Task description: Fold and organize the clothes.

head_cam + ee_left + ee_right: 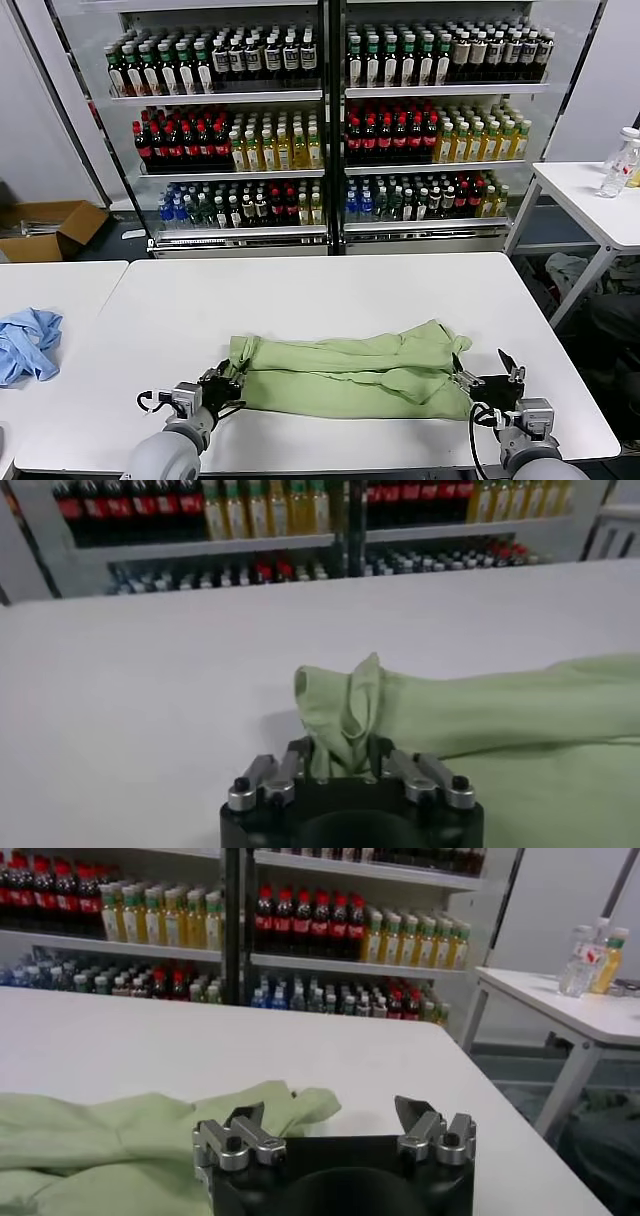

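My left end effector (222, 386) pinched the green shirt (345, 372)'s edge; my right end effector (487, 376) gaped empty beside it. I judged the shirt folded lengthwise, crosswise folds remaining.

Left pincer (340, 765) pinching bunched green shirt (480, 715) edge, white table (150, 690), bottle shelves (300, 525)

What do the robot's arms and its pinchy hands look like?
Both arms are smooth, rounded grey tubes. The left gripper and right gripper are black blocks with silvery metal links, black bolts and dark pointed fingers. Thin black cables loop beside each wrist.
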Tool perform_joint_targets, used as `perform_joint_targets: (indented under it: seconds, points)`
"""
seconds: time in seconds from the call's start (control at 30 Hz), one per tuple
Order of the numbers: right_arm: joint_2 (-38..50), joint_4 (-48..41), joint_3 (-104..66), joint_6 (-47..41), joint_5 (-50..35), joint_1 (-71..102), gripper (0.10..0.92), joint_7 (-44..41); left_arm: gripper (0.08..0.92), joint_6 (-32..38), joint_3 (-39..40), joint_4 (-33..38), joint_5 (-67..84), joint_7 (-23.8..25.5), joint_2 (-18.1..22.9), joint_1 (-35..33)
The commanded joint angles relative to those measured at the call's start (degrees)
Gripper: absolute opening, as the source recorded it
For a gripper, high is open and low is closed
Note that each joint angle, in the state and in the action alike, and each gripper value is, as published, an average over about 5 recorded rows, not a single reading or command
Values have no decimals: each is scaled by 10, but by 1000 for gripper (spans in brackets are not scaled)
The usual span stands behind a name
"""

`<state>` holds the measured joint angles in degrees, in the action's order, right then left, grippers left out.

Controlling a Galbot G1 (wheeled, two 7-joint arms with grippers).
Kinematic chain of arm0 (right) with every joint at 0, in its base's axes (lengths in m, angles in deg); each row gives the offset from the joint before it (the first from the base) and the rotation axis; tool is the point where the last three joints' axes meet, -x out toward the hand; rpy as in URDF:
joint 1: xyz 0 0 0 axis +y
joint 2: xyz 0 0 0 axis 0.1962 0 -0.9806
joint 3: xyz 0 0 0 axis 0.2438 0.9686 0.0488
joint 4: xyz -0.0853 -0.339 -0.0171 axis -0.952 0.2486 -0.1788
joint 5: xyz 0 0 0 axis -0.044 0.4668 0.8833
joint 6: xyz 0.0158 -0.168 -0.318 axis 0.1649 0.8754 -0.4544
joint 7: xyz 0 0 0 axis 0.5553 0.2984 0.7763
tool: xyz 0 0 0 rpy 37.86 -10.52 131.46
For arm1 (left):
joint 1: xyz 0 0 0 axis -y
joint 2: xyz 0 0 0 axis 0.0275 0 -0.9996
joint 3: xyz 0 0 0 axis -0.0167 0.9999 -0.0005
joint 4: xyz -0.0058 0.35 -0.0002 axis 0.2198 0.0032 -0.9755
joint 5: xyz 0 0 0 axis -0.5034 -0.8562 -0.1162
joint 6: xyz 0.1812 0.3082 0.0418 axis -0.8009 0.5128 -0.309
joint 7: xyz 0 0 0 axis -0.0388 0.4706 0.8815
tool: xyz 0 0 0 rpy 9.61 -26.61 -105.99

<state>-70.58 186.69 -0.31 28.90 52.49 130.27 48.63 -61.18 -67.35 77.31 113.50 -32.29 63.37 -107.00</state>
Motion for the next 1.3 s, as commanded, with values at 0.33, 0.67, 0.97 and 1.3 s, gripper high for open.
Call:
perform_joint_targets:
  seconds: [0.33,0.67,0.97,1.3]
  points:
    - [8,-1,-5,12,-16,-13,823,8,101,-9,-214,8,229,39,-66,-53]
    - [12,-19,2,33,-23,-34,823,-7,97,-10,-406,-51,325,44,-145,-74]
    - [20,-4,15,41,-18,-37,823,-14,97,-6,-380,71,539,-34,-88,-55]
    - [23,-4,17,45,-16,-33,823,-18,97,8,-170,132,510,-47,35,-17]
